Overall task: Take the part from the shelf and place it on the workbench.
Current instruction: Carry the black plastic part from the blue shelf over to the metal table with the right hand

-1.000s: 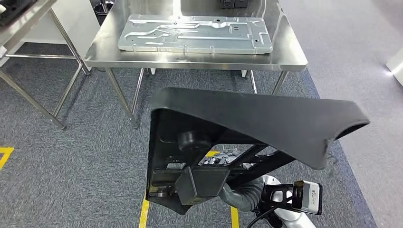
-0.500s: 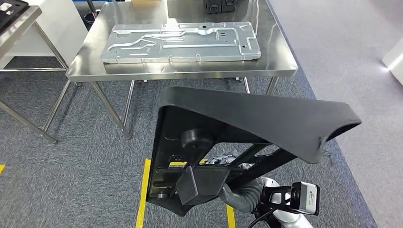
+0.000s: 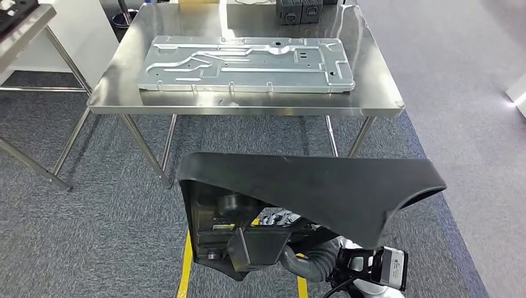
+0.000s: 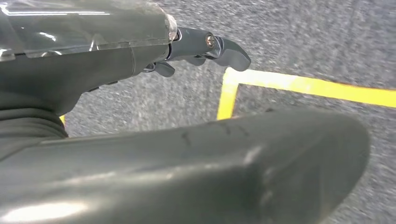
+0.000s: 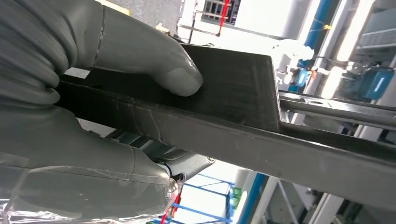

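A large black moulded part (image 3: 310, 186) hangs in front of me, low in the head view, its broad curved face turned up. My right hand (image 3: 310, 261) grips it from below at its lower edge. In the right wrist view the right hand (image 5: 93, 93) clamps a flat rib of the black part (image 5: 233, 88), with the thumb pressed on its face. The steel workbench (image 3: 372, 68) stands ahead across a strip of carpet. My left hand (image 4: 93, 56) hangs over the floor, fingers spread, holding nothing.
A silver stamped metal plate (image 3: 248, 65) covers much of the workbench top. Two black boxes (image 3: 301, 9) sit at its far edge. Another steel table (image 3: 25, 25) stands at the left. Yellow floor tape (image 3: 185, 267) runs under the part.
The camera has moved: the workbench now sits lower and more centred in the picture. The black part has dropped lower in the view, still in my right hand.
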### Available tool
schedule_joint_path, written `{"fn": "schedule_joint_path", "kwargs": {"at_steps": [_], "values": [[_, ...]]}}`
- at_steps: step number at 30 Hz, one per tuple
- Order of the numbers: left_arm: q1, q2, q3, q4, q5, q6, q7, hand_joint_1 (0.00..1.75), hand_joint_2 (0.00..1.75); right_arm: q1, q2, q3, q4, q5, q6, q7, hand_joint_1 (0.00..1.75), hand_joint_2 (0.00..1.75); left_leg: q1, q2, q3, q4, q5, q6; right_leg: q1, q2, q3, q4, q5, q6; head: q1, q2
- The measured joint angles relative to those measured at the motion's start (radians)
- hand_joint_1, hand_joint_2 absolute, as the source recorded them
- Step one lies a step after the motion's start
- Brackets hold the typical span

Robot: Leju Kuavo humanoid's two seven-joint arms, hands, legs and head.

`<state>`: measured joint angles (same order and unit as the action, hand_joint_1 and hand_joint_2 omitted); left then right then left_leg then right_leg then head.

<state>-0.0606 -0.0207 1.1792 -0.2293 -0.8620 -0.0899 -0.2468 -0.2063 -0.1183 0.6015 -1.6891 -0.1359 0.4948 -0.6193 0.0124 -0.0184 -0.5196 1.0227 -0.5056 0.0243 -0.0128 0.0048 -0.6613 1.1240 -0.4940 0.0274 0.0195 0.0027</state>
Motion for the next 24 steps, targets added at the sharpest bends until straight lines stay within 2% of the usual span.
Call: {"fn": "schedule_joint_path", "kwargs": {"at_steps": [1,2,5,6,7,8,10,11,12,13,15,16,17,19,21,22,24], "values": [[-0.001,-0.001,0.000,0.000,0.000,0.000,0.000,0.00,0.00,0.000,0.000,0.000,0.001,-0.001,0.001,0.000,1.75,1.75,0.000,-0.001,0.010,-0.002,-0.010,-0.006,0.003,-0.001,0.013,-0.049,0.036,-0.005,0.000,0.000],[-0.003,-0.001,0.001,0.000,0.000,0.000,-0.001,0.00,0.00,0.001,0.000,-0.001,0.002,-0.002,0.002,0.000,1.75,1.75,-0.001,-0.002,0.018,-0.006,-0.017,-0.013,0.006,-0.002,0.021,-0.078,0.058,-0.012,-0.001,0.000],[-0.004,-0.001,0.003,0.000,0.000,0.000,-0.003,0.00,0.00,0.002,0.001,-0.005,0.003,-0.005,0.003,-0.002,1.75,1.75,-0.002,-0.002,0.038,-0.006,-0.017,-0.035,0.008,-0.001,0.045,-0.103,0.057,-0.038,-0.003,0.000],[-0.004,-0.002,0.003,0.000,0.000,0.000,-0.003,0.00,0.00,0.002,0.001,-0.006,0.003,-0.005,0.003,-0.003,1.75,1.75,-0.002,0.000,0.036,0.014,-0.017,-0.039,0.006,-0.001,0.058,-0.109,0.054,-0.046,-0.005,0.000],[-0.005,-0.002,0.004,0.000,0.000,0.000,-0.003,0.00,0.00,0.002,0.002,-0.006,0.003,-0.006,0.003,-0.003,1.75,1.75,-0.001,0.002,0.020,0.052,-0.026,-0.042,0.006,-0.002,0.072,-0.112,0.050,-0.052,-0.008,0.000],[-0.007,-0.003,0.004,0.000,0.000,0.000,-0.003,0.00,0.00,0.003,0.002,-0.006,0.003,-0.006,0.003,-0.003,1.75,1.75,0.000,0.004,-0.010,0.107,-0.043,-0.044,0.006,-0.003,0.084,-0.115,0.043,-0.056,-0.010,0.000],[-0.007,-0.004,0.006,0.000,0.000,0.000,-0.003,0.00,0.00,0.006,0.003,-0.007,0.003,-0.006,0.004,-0.003,1.75,1.75,0.001,0.007,-0.092,0.228,-0.096,-0.046,0.010,-0.004,0.100,-0.115,0.027,-0.062,-0.014,0.000],[-0.005,-0.004,0.006,0.000,0.001,0.000,-0.003,0.00,0.00,0.009,0.003,-0.007,0.004,-0.006,0.005,-0.003,1.75,1.75,0.001,0.007,-0.125,0.262,-0.115,-0.046,0.013,-0.004,0.108,-0.115,0.018,-0.064,-0.014,0.000],[-0.002,-0.004,0.007,0.000,0.002,0.001,-0.003,0.00,0.00,0.012,0.003,-0.007,0.004,-0.006,0.006,-0.003,1.75,1.75,0.001,0.008,-0.143,0.264,-0.113,-0.045,0.015,-0.003,0.118,-0.115,0.010,-0.064,-0.015,0.000],[0.000,-0.004,0.007,0.000,0.002,0.001,-0.003,0.00,0.00,0.014,0.003,-0.007,0.004,-0.006,0.007,-0.004,1.75,1.75,0.000,0.009,-0.144,0.231,-0.087,-0.042,0.017,-0.003,0.130,-0.115,0.001,-0.064,-0.014,0.000],[0.001,-0.004,0.008,0.000,0.003,0.001,-0.003,0.00,0.00,0.016,0.005,-0.007,0.005,-0.006,0.008,-0.004,1.75,1.75,-0.003,0.012,-0.115,0.107,0.009,-0.030,0.020,-0.003,0.155,-0.115,-0.018,-0.062,-0.014,0.000],[0.001,-0.004,0.008,0.000,0.003,0.002,-0.003,0.00,0.00,0.017,0.006,-0.007,0.005,-0.007,0.008,-0.004,1.75,1.75,-0.007,0.013,-0.102,0.056,0.035,-0.024,0.021,-0.002,0.164,-0.115,-0.026,-0.058,-0.013,0.000],[0.001,-0.005,0.009,0.000,0.003,0.002,-0.003,0.00,0.00,0.017,0.007,-0.007,0.006,-0.007,0.008,-0.004,1.75,1.75,-0.012,0.014,-0.092,0.026,0.047,-0.019,0.021,-0.002,0.171,-0.116,-0.034,-0.053,-0.013,0.000],[0.002,-0.005,0.010,0.000,0.004,0.003,-0.003,0.00,0.00,0.017,0.008,-0.008,0.006,-0.008,0.009,-0.004,1.75,1.75,-0.017,0.012,-0.084,0.009,0.039,-0.007,0.021,0.000,0.182,-0.112,-0.038,-0.039,-0.013,0.000],[0.002,-0.007,0.012,0.000,0.004,0.004,-0.004,0.00,0.00,0.016,0.009,-0.011,0.006,-0.008,0.011,-0.006,1.75,1.75,-0.012,0.011,-0.060,-0.005,0.053,0.007,0.020,-0.001,0.186,-0.086,-0.038,-0.027,-0.013,0.000],[0.002,-0.008,0.014,0.000,0.004,0.003,-0.004,0.00,0.00,0.015,0.009,-0.014,0.006,-0.008,0.013,-0.007,1.75,1.75,-0.009,0.011,-0.047,-0.009,0.054,0.012,0.020,0.000,0.171,-0.054,-0.043,-0.021,-0.012,0.000],[-0.001,-0.009,0.016,0.000,0.002,0.002,-0.005,0.00,0.00,0.015,0.009,-0.018,0.005,-0.005,0.019,-0.008,1.75,1.75,-0.006,0.011,-0.030,-0.016,0.049,0.016,0.014,0.000,0.100,0.057,-0.072,-0.009,-0.007,0.000]]}}
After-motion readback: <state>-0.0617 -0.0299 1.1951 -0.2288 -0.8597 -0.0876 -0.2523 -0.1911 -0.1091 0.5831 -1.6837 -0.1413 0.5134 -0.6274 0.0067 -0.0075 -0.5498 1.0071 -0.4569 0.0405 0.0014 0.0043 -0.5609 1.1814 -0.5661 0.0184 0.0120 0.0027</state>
